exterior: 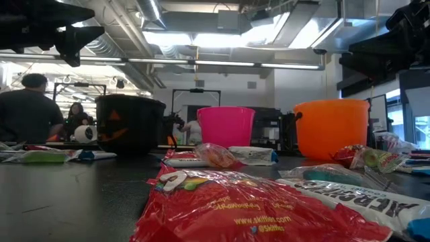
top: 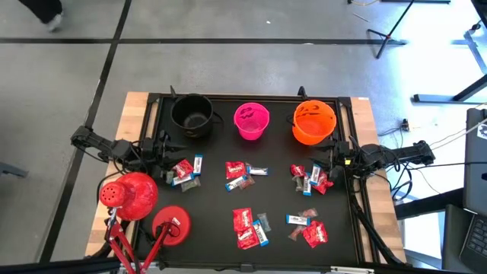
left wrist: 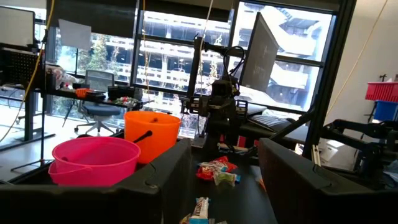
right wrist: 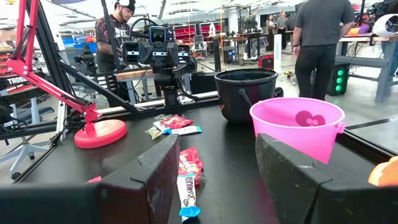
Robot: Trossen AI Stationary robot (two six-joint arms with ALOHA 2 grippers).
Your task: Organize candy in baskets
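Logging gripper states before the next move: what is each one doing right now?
Left gripper: open, holding nothing, above the table's left side.
Right gripper: open, holding nothing, at the right side.

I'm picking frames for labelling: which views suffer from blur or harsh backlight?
Low view: the nearest red candy packet fills the foreground, sharp enough to read its print, and bright ceiling lights leave the black bucket dark. Left wrist view: daylit windows backlight the orange bucket. High view: evenly lit.

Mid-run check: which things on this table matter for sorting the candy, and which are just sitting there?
Job:
candy, loose in piles on the mat
black bucket
pink bucket
orange bucket
left gripper, open
right gripper, open

Lying about:
red lamp head
red lamp base
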